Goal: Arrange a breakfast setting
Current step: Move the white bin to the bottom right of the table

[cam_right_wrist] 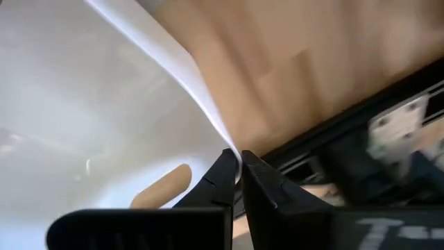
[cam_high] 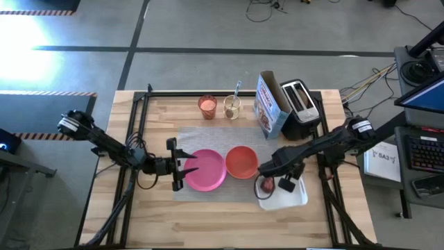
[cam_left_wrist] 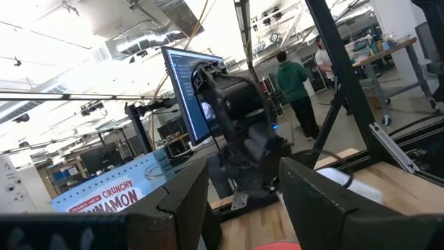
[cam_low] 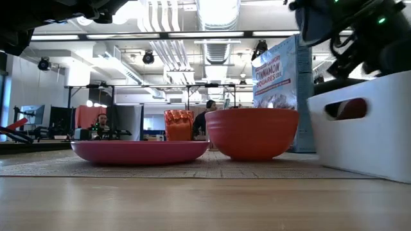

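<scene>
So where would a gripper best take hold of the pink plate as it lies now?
By the rim. The pink plate lies flat on the mat, shallow, its edge raised slightly. Come from its open left side, where the left gripper waits; the bowl crowds the right.
</scene>
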Action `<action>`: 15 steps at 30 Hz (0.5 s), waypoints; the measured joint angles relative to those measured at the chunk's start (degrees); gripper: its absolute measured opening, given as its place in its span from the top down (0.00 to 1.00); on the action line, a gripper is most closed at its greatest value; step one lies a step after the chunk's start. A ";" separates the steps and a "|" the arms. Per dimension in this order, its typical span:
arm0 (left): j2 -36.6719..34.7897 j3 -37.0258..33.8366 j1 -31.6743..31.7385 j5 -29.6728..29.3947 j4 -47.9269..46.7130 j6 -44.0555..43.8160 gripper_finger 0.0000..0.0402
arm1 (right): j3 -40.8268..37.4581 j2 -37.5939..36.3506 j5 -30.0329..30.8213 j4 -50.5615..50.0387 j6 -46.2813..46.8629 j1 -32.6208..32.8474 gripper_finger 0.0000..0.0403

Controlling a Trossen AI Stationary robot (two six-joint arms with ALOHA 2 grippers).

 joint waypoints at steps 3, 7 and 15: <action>0.00 -0.02 -0.01 0.01 -0.01 -0.02 0.60 | 0.21 0.00 -3.88 -0.13 3.53 3.29 0.98; 0.00 -0.01 0.00 0.01 -0.01 -0.01 0.60 | 0.82 0.00 -8.33 -0.21 9.76 8.84 0.98; 0.00 0.00 0.00 0.02 -0.01 -0.01 0.60 | 3.86 -0.01 -9.94 0.07 21.89 20.06 0.98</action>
